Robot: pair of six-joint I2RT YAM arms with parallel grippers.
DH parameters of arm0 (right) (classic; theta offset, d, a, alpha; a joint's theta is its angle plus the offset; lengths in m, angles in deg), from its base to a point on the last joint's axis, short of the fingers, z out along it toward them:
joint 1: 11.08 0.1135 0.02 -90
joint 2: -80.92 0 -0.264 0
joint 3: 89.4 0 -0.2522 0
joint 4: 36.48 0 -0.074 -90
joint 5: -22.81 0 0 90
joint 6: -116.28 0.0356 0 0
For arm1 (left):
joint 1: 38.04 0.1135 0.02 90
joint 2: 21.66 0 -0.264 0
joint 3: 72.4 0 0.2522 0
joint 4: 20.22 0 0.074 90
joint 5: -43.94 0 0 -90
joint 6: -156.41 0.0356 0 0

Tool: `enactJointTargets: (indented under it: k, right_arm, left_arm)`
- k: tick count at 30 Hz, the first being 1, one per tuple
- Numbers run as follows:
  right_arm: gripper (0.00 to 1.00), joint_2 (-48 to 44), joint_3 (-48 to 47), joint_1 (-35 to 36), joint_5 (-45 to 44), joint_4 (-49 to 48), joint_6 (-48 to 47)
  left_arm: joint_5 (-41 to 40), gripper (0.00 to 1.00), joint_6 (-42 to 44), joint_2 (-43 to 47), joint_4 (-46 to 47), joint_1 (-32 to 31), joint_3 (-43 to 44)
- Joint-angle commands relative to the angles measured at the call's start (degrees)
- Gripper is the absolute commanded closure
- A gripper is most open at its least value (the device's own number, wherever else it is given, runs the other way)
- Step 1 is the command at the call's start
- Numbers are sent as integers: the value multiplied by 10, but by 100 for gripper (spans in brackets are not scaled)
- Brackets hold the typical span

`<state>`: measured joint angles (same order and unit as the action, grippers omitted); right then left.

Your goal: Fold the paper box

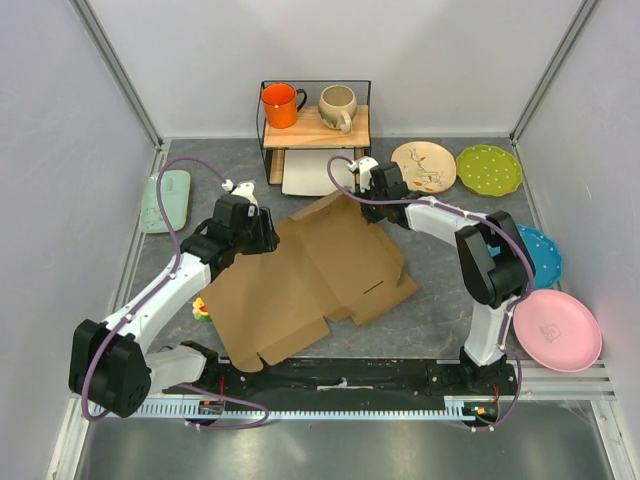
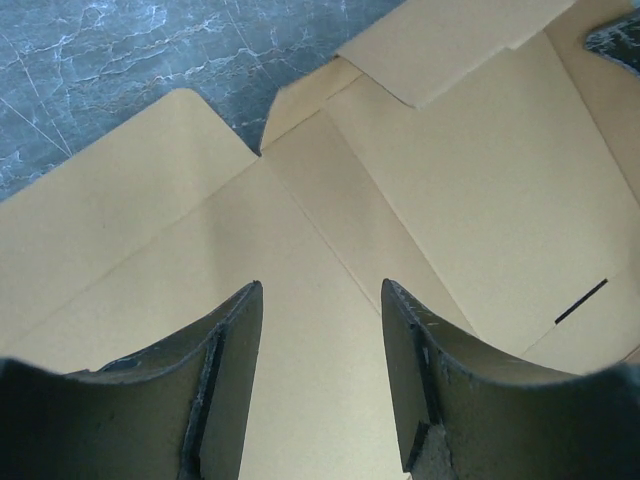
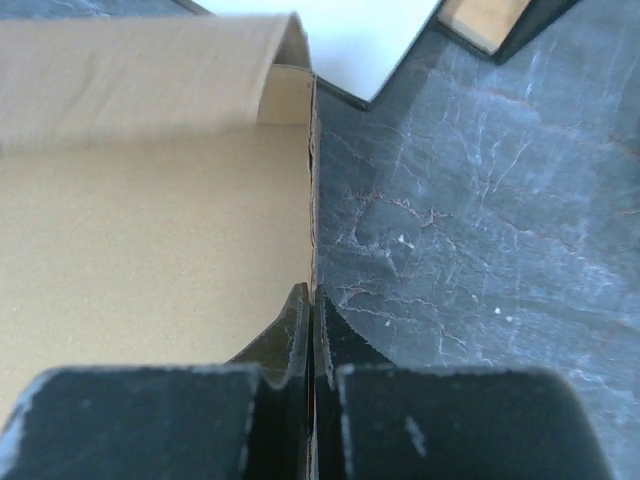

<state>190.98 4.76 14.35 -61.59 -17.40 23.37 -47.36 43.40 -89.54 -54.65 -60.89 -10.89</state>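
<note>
Most of the folding is left to do, as far as you can see here. The paper box (image 1: 310, 280) lies as an almost flat brown sheet in the middle of the table (image 1: 440, 300), between the two arms. Its flaps are spread out and no wall is standing yet. Only at the far edge, near the wooden rack (image 1: 315, 125), one flap (image 3: 150, 60) is raised and curls a little over the sheet.

Your right gripper (image 3: 312, 320) is at this far corner. Its jaws are pressed together on the edge of the cardboard: in the right wrist view the edge runs straight into the thin line between the two fingers, so I judge that it holds the sheet there.

Your left gripper (image 2: 320, 380) is over the far left part of the sheet. Its jaws stand about half apart and nothing is between them. The fingertips do not touch the cardboard but hang well above it.

So, in my judgement, you are at the first fold. The crease lines are visible in the left wrist view but not bent, and the small slit (image 2: 580, 300) has no tab in it. All four sides must be raised and the tabs locked before the box is done. Take care that the thin edge does not slip out of the right grip while the flap is turned.
</note>
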Motion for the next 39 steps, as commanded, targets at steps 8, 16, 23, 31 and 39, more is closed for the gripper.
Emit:
enactJointTargets:
  k: [8, 16, 23, 31, 39]
  right_arm:
    - [100, -165, -33, 135, -169, 114, -130]
    - [100, -275, -37, 194, -235, 198, -179]
    - [100, -307, -9, 257, -356, 204, -235]
    - [100, -339, 111, 305, -434, 99, -321]
    - [100, -389, 143, 306, -401, 65, -356]
  left_arm:
    - [-9, 43, -15, 26, 26, 3, 5]
    - [-54, 42, -13, 48, 20, 3, 10]
    - [-82, 39, -12, 95, 48, 4, -8]
    - [27, 39, 15, 100, 150, 4, -73]
    - [58, 40, -10, 104, 205, 4, -112]
